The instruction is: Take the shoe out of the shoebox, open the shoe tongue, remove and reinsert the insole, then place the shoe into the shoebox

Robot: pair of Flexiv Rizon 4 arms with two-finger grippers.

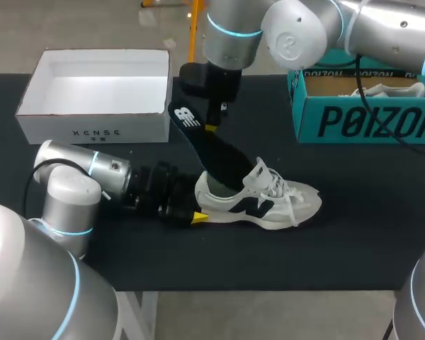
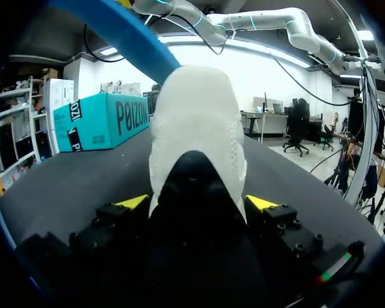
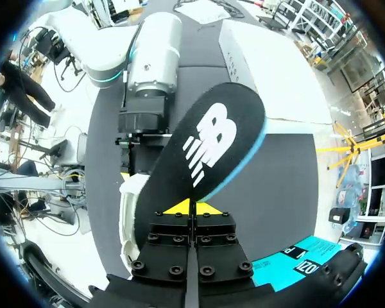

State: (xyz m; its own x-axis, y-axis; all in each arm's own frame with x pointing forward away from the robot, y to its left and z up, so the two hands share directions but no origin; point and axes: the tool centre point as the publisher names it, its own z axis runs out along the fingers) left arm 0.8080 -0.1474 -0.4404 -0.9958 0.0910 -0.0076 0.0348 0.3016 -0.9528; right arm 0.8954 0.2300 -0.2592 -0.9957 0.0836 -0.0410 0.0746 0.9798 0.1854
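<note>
A white sneaker (image 1: 262, 202) with a black logo lies on its sole in the middle of the black table, toe pointing right. My left gripper (image 1: 197, 214) holds its heel. In the left wrist view both yellow tips (image 2: 131, 202) press the heel (image 2: 196, 122) from either side. The black insole (image 1: 209, 145) sticks up out of the shoe opening, leaning back and left. My right gripper (image 1: 211, 128) is shut on the insole's edge from above. In the right wrist view the insole (image 3: 208, 144) runs ahead of the closed tips (image 3: 192, 206), with the shoe (image 3: 129, 208) below it.
An open white shoebox (image 1: 92, 127) stands at the back left with nothing showing inside. A teal shoebox (image 1: 361, 120) with another shoe in it stands at the back right. Bare black table lies in front of and right of the sneaker.
</note>
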